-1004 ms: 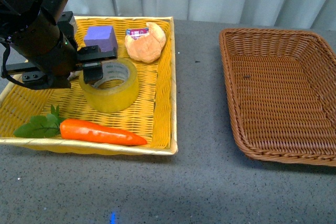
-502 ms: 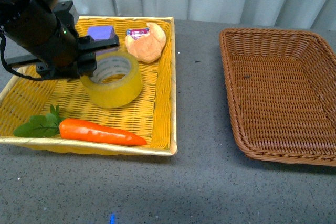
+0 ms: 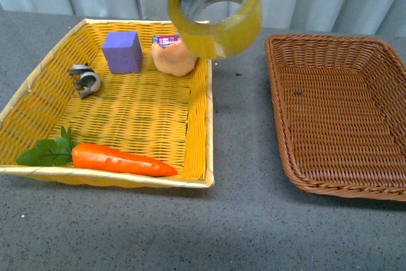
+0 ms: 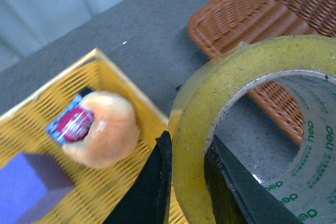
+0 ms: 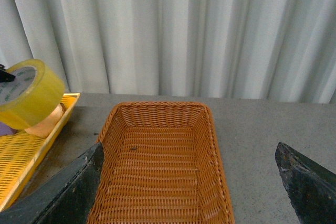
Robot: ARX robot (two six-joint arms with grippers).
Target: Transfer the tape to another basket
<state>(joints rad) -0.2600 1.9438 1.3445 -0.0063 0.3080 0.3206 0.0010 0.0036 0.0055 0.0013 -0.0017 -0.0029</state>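
1. The tape (image 3: 216, 11), a wide yellowish roll, hangs tilted in the air above the far right corner of the yellow basket (image 3: 208, 125), touching nothing below it.
2. The left jaws are clamped on the roll's wall, one finger inside the core and one outside.
3. Half a second ago the roll sat low in the yellow basket. It is now lifted clear, so the carry across to the brown basket (image 3: 330, 112) on the right probably comes next.
4. A grey clip (image 3: 84, 80), hidden by the arm earlier, now shows. The purple block (image 3: 122, 52), bun (image 3: 171, 60) and carrot (image 3: 120, 160) lie unchanged.
5. The right jaws stand wide apart, empty, facing the brown basket on the table (image 3: 241, 220).
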